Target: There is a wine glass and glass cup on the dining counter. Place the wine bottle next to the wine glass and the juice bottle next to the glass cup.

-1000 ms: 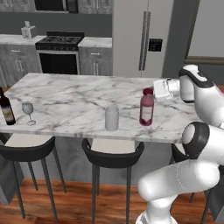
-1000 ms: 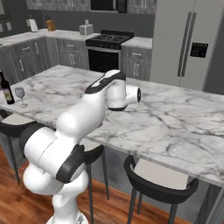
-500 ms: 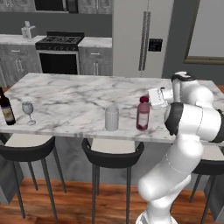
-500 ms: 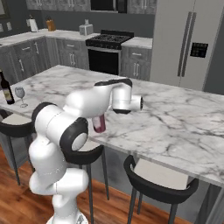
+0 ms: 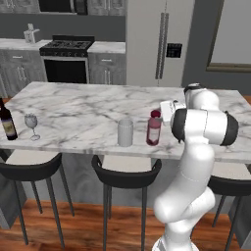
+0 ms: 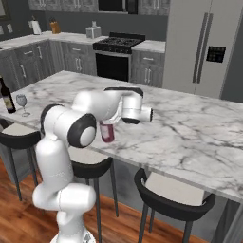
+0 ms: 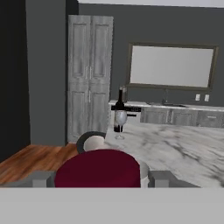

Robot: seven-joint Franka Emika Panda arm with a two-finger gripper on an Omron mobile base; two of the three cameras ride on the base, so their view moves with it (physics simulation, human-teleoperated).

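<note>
The pink-red juice bottle (image 5: 153,130) stands close to the right of the greyish glass cup (image 5: 125,132) near the front edge of the dining counter (image 5: 78,105). My gripper (image 5: 159,116) comes in from the right and is shut on the bottle's top. In the hand view the dark red cap (image 7: 98,168) fills the gap between my fingertips (image 7: 164,178). From the right base view the juice bottle (image 6: 107,130) sits under my forearm. At the counter's far left end the dark wine bottle (image 5: 7,122) stands beside the wine glass (image 5: 32,122); both show ahead in the hand view, wine bottle (image 7: 119,111) and wine glass (image 7: 120,120).
Black round-seated stools (image 5: 126,171) line the counter's near side. Behind the counter are a stove (image 5: 68,61), grey cabinets and a steel fridge (image 5: 157,44). Bare marble (image 6: 190,128) stretches to the right of the juice bottle.
My arm has folded in and carried the juice bottle leftwards along the counter, from well right of the glass cup to just beside it. The other things have stayed put.
</note>
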